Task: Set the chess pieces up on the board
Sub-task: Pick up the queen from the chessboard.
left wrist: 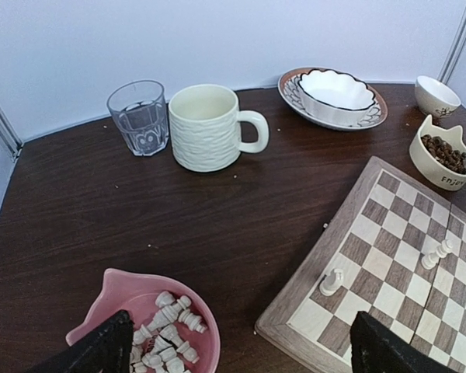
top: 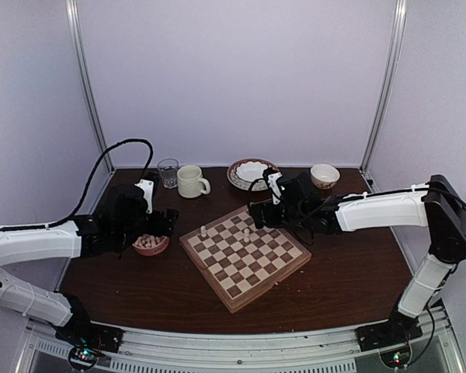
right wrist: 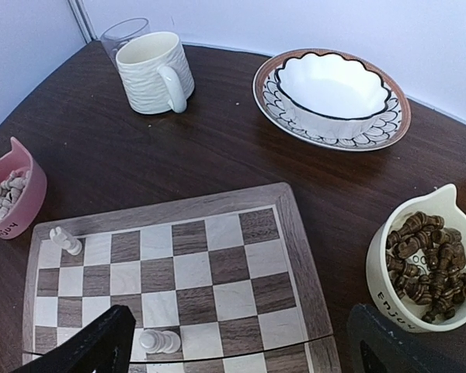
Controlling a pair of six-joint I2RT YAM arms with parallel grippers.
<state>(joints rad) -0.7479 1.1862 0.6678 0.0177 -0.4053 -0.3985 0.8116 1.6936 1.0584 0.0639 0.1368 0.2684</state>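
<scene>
The board [top: 245,256] is lying mid-table, turned cornerwise, so you are facing one corner pointing at the near edge. Two of the chess pieces [right wrist: 66,239] are sitting on its far squares, one by the left corner and one further in; more are lying heaped in a pink bowl [left wrist: 151,311] just off that left corner. A cream eared bowl [right wrist: 423,272] of dark pieces is standing just beyond the board's far right edge, its lettering starting "Enjo". The pink bowl's writing is showing too small for you to read.

Your left gripper [left wrist: 241,334] is hanging over the gap between the pink bowl and the board rim, jaws spread wide on nothing. Your right gripper [right wrist: 241,326] is hovering over the far squares, jaws likewise apart.

Bare dark table [top: 349,272] is showing between the board and the far row: glass [top: 168,172], mug [top: 191,181], scalloped bowl [top: 251,172] and small bowl [top: 325,176].
</scene>
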